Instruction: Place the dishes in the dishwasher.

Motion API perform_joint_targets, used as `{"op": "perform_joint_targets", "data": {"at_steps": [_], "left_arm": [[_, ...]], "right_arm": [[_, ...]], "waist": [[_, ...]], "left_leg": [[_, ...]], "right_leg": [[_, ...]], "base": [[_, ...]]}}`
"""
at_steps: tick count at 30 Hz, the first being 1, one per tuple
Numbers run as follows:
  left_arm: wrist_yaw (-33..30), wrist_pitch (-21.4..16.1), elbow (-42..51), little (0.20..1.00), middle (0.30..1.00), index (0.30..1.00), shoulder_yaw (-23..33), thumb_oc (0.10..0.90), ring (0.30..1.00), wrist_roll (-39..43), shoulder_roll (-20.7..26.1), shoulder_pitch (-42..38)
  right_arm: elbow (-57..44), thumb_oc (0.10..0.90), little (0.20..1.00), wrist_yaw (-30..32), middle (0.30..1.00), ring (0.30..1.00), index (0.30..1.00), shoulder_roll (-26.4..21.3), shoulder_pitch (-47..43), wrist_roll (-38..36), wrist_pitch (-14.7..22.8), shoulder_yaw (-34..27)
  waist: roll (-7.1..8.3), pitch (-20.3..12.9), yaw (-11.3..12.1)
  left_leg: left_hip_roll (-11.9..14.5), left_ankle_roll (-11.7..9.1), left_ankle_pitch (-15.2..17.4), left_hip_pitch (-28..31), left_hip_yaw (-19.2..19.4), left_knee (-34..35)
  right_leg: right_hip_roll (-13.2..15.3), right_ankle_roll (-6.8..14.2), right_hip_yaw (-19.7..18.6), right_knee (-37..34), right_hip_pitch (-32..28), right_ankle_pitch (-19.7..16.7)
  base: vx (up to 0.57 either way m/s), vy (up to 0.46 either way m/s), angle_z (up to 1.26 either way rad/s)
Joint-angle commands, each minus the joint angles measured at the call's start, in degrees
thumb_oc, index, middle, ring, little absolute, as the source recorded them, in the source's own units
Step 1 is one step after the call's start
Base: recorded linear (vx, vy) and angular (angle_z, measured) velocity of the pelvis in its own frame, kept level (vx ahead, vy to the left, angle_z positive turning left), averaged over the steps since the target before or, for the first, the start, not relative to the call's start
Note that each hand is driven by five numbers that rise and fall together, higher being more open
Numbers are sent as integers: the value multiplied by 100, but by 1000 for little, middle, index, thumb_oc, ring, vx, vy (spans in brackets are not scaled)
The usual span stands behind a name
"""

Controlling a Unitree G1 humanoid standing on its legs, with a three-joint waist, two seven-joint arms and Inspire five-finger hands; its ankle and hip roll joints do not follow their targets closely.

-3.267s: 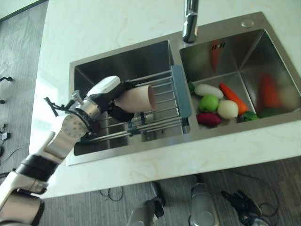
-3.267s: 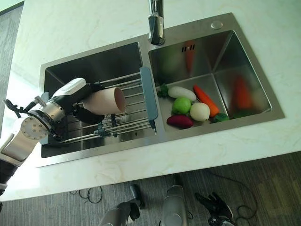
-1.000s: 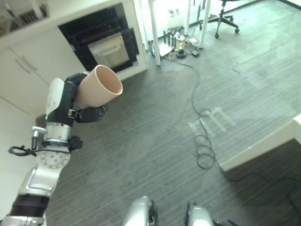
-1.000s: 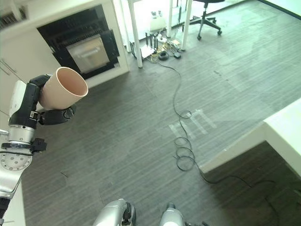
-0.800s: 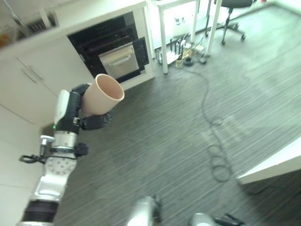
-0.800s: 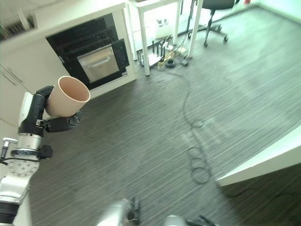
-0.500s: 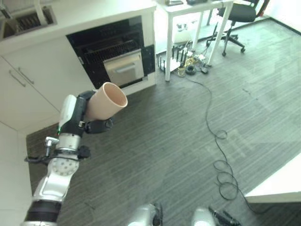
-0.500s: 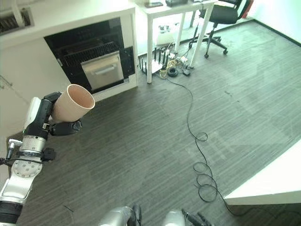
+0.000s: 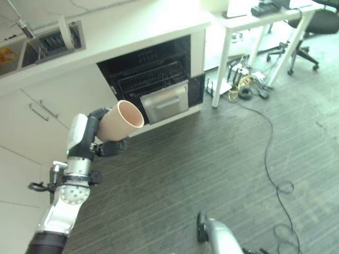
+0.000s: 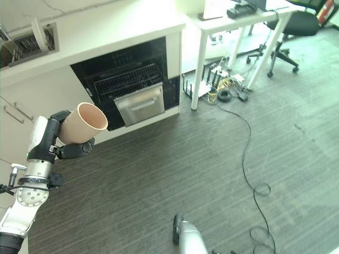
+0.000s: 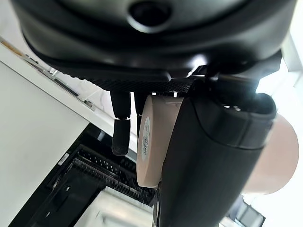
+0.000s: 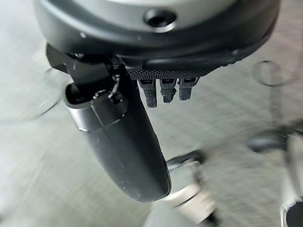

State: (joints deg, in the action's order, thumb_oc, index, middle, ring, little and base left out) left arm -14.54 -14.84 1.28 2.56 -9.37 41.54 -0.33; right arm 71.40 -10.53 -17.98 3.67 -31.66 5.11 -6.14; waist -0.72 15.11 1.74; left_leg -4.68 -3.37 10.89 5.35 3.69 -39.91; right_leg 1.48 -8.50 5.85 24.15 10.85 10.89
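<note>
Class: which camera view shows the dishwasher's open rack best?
The right eye view: the dishwasher sits whole, rack wires and front panel plain. The left eye view shows much the same. The left wrist view catches a dark part of it past the cup in the left hand.

The dark striped floor [image 10: 159, 174] spreads out below and to the right of the left hand [image 10: 63, 145]. A black cable [image 10: 249, 153] lies on it in loops well to the hand's right. Farther off on that side stand the white legs of a table [image 10: 222, 32], with small things bunched on the floor between them, too small to make out, and the wheeled foot of an office chair [image 10: 278, 50] beyond.
</note>
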Motion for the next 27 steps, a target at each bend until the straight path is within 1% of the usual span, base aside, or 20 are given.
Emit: {"op": "perform_joint_targets", "data": {"at_steps": [1, 2, 3, 4, 6, 7, 8, 9, 11, 12, 15, 16, 17, 19, 20, 21, 22, 23, 26, 27], "left_arm": [[-353, -237, 400, 300, 300, 300, 720, 400, 300, 259, 353, -1086], [-326, -208, 367, 300, 300, 300, 730, 400, 300, 351, 443, -1169], [-330, -191, 345, 300, 300, 300, 739, 400, 300, 365, 474, -1188], [-325, -231, 316, 300, 300, 300, 772, 400, 300, 413, 524, -1162], [-344, -296, 281, 300, 300, 300, 770, 400, 300, 466, 586, -1138], [-379, -312, 264, 300, 300, 300, 756, 400, 300, 478, 620, -1126], [-424, -338, 263, 300, 300, 300, 739, 400, 300, 453, 623, -1093], [-474, -379, 308, 300, 300, 300, 714, 400, 300, 357, 563, -1035], [-539, -471, 392, 300, 300, 300, 720, 400, 300, 157, 386, -941], [-601, -607, 372, 300, 300, 300, 812, 400, 300, 77, 311, -820], [-558, -704, 428, 300, 300, 300, 1118, 400, 300, 91, 307, -508], [-539, -700, 456, 300, 300, 300, 1180, 400, 300, 70, 327, -441], [-572, -680, 475, 300, 300, 300, 1194, 400, 300, 13, 339, -405], [-637, -609, 455, 300, 300, 300, 1184, 400, 300, 36, 444, -427], [-658, -575, 449, 300, 300, 300, 1176, 400, 300, 71, 498, -445], [-717, -494, 379, 300, 300, 300, 1170, 400, 300, 147, 705, -583], [-728, -478, 372, 300, 300, 300, 1170, 400, 300, 150, 727, -607], [-788, -433, 270, 300, 300, 300, 1108, 400, 300, 166, 839, -790], [-747, -509, 105, 300, 300, 300, 1009, 400, 300, 246, 953, -995], [-708, -577, 56, 300, 300, 300, 1029, 400, 300, 315, 1018, -989]], "right_arm": [[73, 800, 900, -91, 900, 900, 900, -241, -39, -79, 301, 172], [34, 800, 900, -129, 900, 900, 900, -304, -55, -149, 292, 117], [18, 800, 900, -156, 900, 900, 900, -324, -74, -141, 258, 93], [21, 800, 900, -159, 900, 900, 900, -323, -108, -142, 220, 78], [6, 800, 900, -110, 900, 900, 900, -312, -130, -173, 186, 81], [-24, 800, 900, -70, 900, 900, 900, -307, -127, -186, 159, 92], [-41, 800, 900, -42, 900, 900, 900, -311, -127, -199, 128, 113], [-7, 800, 900, 6, 900, 900, 900, -307, -144, -247, 92, 148], [50, 800, 900, 66, 900, 900, 900, -272, -154, -308, 117, 155], [49, 800, 900, 144, 900, 900, 900, -216, -181, -349, 177, 187], [2, 800, 900, 231, 900, 900, 900, -94, -229, -384, 135, 173], [-34, 800, 900, 228, 900, 900, 900, -47, -208, -289, 117, 175], [-98, 800, 900, 242, 900, 900, 900, 10, -172, -130, 126, 200], [-165, 800, 900, 290, 900, 900, 900, 64, -145, 15, 168, 277], [-177, 800, 900, 289, 900, 900, 900, 74, -141, -3, 166, 296], [-220, 800, 900, 243, 900, 900, 900, 76, -159, -52, 163, 363], [-226, 800, 900, 243, 900, 900, 900, 80, -164, -39, 168, 367], [-157, 800, 900, 205, 900, 900, 900, 43, -225, -51, 206, 370], [32, 800, 900, 143, 900, 900, 900, 3, -290, -65, 212, 278], [92, 800, 900, 125, 900, 900, 900, -4, -304, -31, 204, 250]], "waist": [[46, -106, -449], [-64, -68, -405], [-60, -68, -368], [-72, -70, -337], [-72, -55, -304], [-92, -38, -269], [-149, 7, -211], [-211, 89, -92], [-200, 117, 86], [-245, 50, 163], [-296, -104, 314], [-278, -127, 313], [-325, -152, 275], [-437, -134, 194], [-469, -129, 177], [-528, -112, 148], [-534, -107, 144], [-547, -73, 75], [-404, -70, -27], [-372, -109, -15]], "left_leg": [[587, 9, -728, -670, 141, -98], [302, 131, -400, -1013, 148, 120], [150, 193, -367, -1075, 151, 346], [120, 295, -243, -1121, 238, 908], [113, 372, -259, -1081, 332, 1606], [45, 377, -331, -1077, 269, 2065], [7, 317, -412, -1268, 171, 2273], [55, 177, -649, -1773, 191, 2273], [162, 79, -957, -2273, 408, 2273], [254, 166, -918, -2266, 556, 2273], [248, 351, -674, -2114, 435, 2273], [209, 424, -517, -1993, 392, 2273], [193, 507, -375, -1862, 261, 2273], [153, 662, -227, -1656, -30, 2273], [144, 686, -191, -1595, -119, 2273], [209, 655, -109, -1428, -244, 2273], [220, 645, -98, -1410, -262, 2273], [266, 576, -35, -1356, -465, 2273], [146, 559, 121, -1310, -677, 2273], [163, 543, 164, -1302, -678, 2273]], "right_leg": [[753, 1124, 244, -696, -409, -373], [581, 1140, 182, -696, -537, -245], [563, 1167, 117, -696, -546, -230], [508, 1182, 89, -696, -589, -184], [451, 1187, 86, -696, -666, -115], [386, 1194, 58, -696, -718, -69], [272, 1198, 9, -696, -821, 9], [128, 1171, -20, -696, -1031, 156], [119, 1123, 87, -696, -1225, 314], [118, 1126, 213, -696, -1322, 447], [32, 1197, 359, -696, -1680, 661], [44, 1249, 419, -696, -1851, 567], [-5, 1322, 479, -628, -1909, 247], [-16, 1392, 451, 299, -1480, -21], [-1, 1404, 451, 426, -1324, -89], [321, 1450, 631, 181, -922, -123], [366, 1466, 652, 97, -899, -146], [626, 1546, 466, -664, -813, -347], [969, 1756, -129, -696, -377, -512], [1024, 1810, -202, -696, -316, -517]], "base": [[276, -168, 5], [256, -83, 23], [328, -32, 27], [271, 9, 7], [242, 31, -22], [240, 45, -35], [355, 58, -46], [381, 52, -27], [323, 57, -8], [268, 91, -19], [258, 67, -20], [274, 67, -31], [244, 85, -47], [132, 51, -25], [86, -103, 21], [72, -130, 12], [84, -253, 18], [46, -192, 5], [60, -232, 44], [161, -341, 96]]}}
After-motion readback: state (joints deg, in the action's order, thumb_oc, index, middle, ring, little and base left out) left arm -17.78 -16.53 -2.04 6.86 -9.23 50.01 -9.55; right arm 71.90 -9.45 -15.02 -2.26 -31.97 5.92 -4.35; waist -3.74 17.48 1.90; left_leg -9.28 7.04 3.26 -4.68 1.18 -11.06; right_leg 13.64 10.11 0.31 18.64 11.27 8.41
